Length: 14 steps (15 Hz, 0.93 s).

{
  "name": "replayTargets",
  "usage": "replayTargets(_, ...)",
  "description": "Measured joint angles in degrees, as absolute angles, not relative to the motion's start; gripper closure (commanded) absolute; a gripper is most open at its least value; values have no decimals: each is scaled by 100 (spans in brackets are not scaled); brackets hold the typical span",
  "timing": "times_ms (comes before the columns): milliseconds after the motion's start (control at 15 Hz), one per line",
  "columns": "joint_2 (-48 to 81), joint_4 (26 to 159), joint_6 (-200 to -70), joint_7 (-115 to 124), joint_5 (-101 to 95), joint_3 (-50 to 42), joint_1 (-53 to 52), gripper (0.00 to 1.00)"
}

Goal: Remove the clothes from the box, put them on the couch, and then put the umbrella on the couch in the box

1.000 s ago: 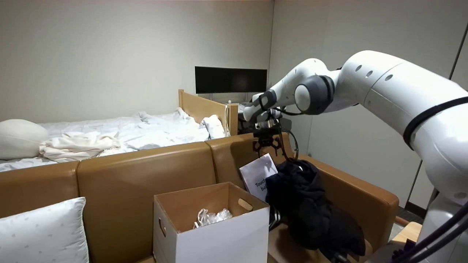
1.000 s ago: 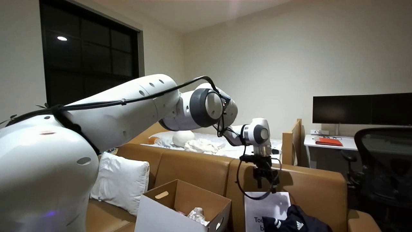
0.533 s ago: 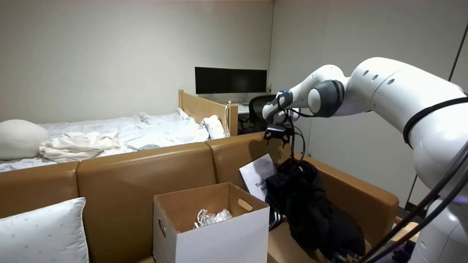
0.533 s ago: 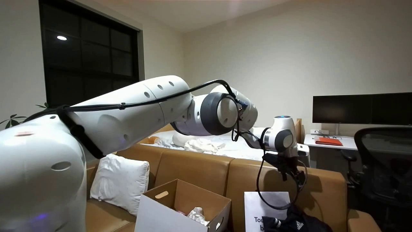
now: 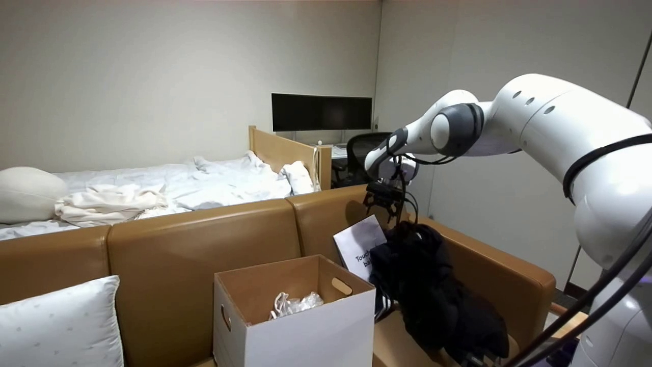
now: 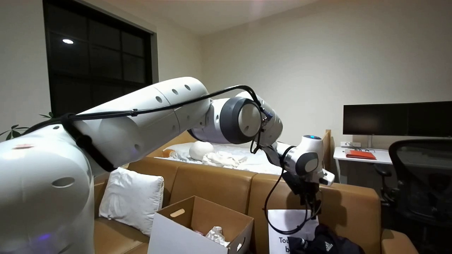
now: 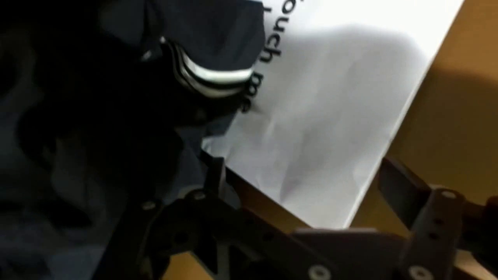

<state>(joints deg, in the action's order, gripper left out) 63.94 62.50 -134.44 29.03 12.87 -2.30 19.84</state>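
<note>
Because the black garments (image 5: 433, 290) lie heaped on the tan leather couch (image 5: 204, 234), between the white cardboard box (image 5: 310, 336) and the armrest (image 5: 494, 265), I judge that only the umbrella is left to move. I can't identify it; a small dark object (image 5: 474, 361) at the heap's lower edge is too unclear to name. I'd expect the umbrella to be light and firm, apt to roll, so best pinched across its middle. The garments should be soft, limp and bulky; if they need shifting, I'd take a raised fold, not the striped cuff (image 7: 220, 66), which overlaps the printed white sheet (image 7: 330, 116) in the wrist view. My gripper (image 7: 303, 171) stands wide and holds nothing, poised over that sheet, which leans against the backrest (image 6: 215, 183). Its hanging cable loop (image 6: 282, 231) could snag on cloth, and the box wall hems in one side of the heap. Crumpled clear plastic (image 5: 298, 304) sits inside the box.
</note>
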Motion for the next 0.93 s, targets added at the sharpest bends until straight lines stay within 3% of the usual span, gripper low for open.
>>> replayTargets(267, 6201, 7249, -13762, 3284, 1719, -100, 1953, 0)
replayTargets(600, 5728, 8474, -15138, 2974, 3029, 433, 2034, 0)
replayTargets(933, 5655, 8939, -15736, 2313, 3751, 731, 2030, 0)
